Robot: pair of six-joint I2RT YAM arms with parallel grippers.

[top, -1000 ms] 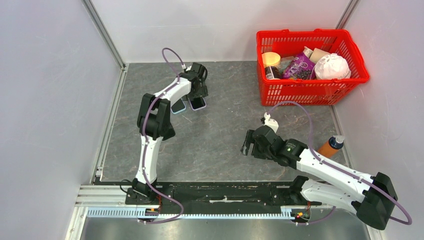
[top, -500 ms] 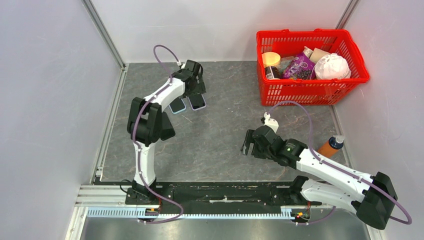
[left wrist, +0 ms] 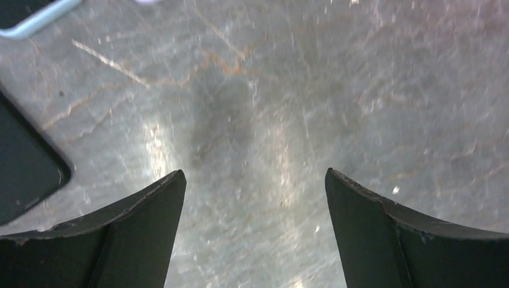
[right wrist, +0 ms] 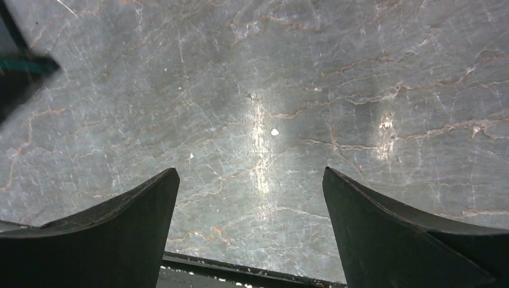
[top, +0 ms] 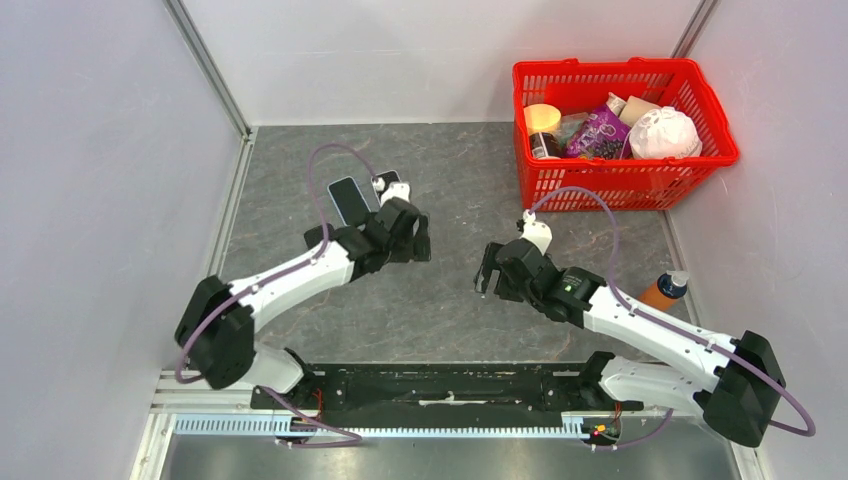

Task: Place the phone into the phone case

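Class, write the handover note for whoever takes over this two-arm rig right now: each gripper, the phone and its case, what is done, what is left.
Left gripper: open, empty, over the grey marbled table.
Right gripper: open, empty, over the same table.
Things: a dark flat slab with a pale blue rim lies beyond the left gripper; a second dark flat piece sits beside it, partly hidden by the left arm. Which is phone, which case: unclear.
Done: nothing evident; the pieces lie separate.
Left: grasp the phone, seat it in the case.
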